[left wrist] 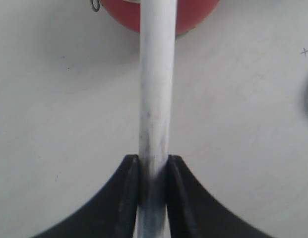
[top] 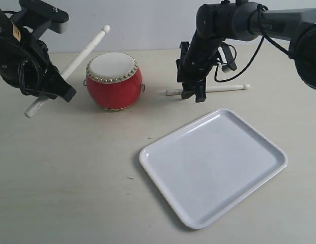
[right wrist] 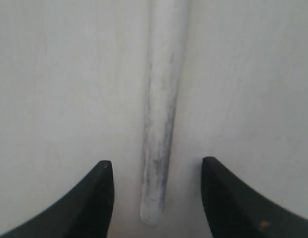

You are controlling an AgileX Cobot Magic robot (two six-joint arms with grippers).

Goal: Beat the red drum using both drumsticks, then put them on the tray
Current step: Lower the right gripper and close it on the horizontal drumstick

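Note:
The red drum with its cream skin stands on the table at the back left; its red body shows at the edge of the left wrist view. My left gripper is shut on one drumstick, which slants up with its knob tip raised above the drum. The second drumstick lies flat on the table, right of the drum. My right gripper is open low over its blunt end, one finger on each side, not touching it.
The white tray lies at the front right, close in front of the right gripper. A black cable loops off the right arm above the lying drumstick. Bare cream tabletop spreads at the front left.

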